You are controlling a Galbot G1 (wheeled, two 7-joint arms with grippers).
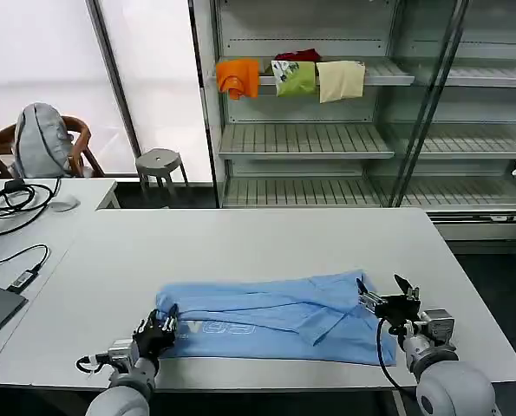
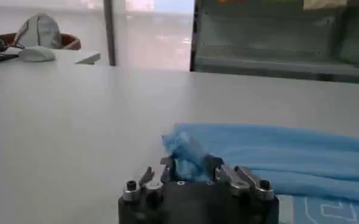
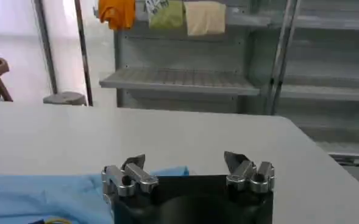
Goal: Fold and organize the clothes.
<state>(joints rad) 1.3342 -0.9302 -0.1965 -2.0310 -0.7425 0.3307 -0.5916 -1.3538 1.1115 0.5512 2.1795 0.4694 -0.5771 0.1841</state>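
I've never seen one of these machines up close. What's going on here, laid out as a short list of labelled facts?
Garment: light-blue T-shirt, partly folded, lying near the front edge of the white table
Left gripper: at the shirt's left end, fingers shut on a bunched bit of fabric
Right gripper: at the shirt's right end, fingers open, holding nothing
Lettering: whitish print near the left gripper
Background: orange, green and cream garments hanging on a shelf
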